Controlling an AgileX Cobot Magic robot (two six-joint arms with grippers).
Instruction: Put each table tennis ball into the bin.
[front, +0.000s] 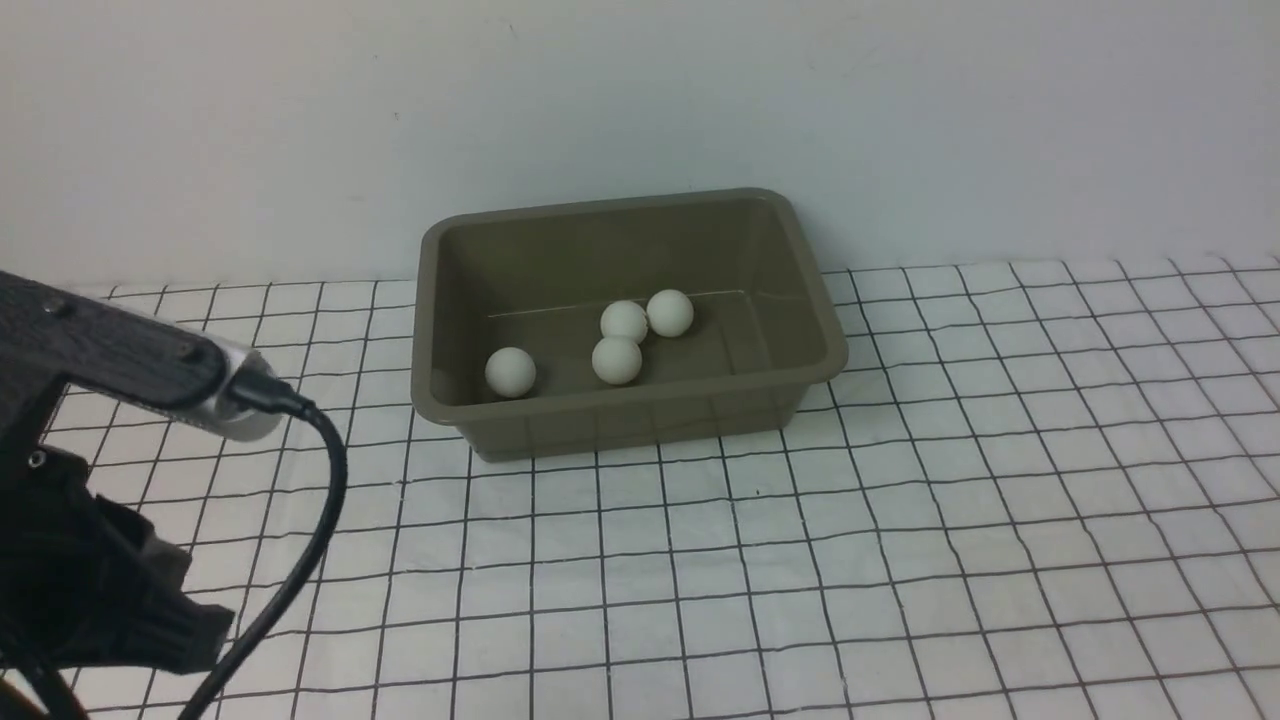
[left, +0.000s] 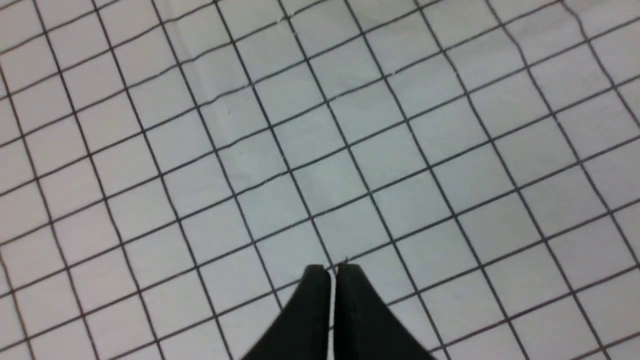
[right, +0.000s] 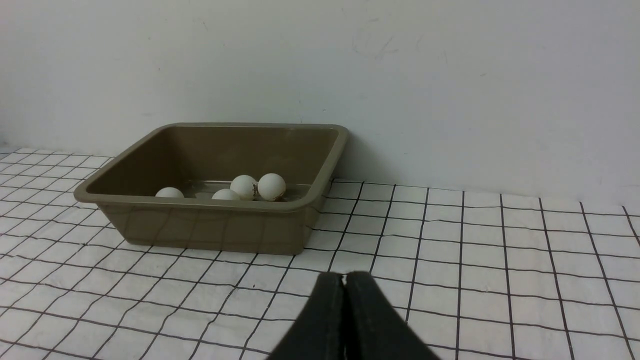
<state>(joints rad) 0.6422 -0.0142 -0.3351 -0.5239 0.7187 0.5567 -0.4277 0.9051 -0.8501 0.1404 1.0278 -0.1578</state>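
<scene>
Two grippers: left gripper (left: 332, 272) with jaws pressed together, empty, low in the left wrist frame over bare grid; right gripper (right: 344, 278) likewise closed on nothing, bottom centre of the right wrist frame.
Left arm: dark bulk and cable at lower left of the front frame, jaws inside the frame there.
Bench (front: 1000, 520): white cloth with black grid; no loose ball visible on it in any view.
Bin (front: 640, 408): olive-grey tub, upper centre of the front frame, against the wall.
Balls: four table tennis balls (front: 616, 360) inside the bin; three clustered mid-floor, one apart at its left.
Handling, judged: very light, hard-shelled, smooth, quick to roll or squirt out; best pinched across the widest part, gently.
Hidden: printed marks barely legible; near bin floor masked by the rim.
</scene>
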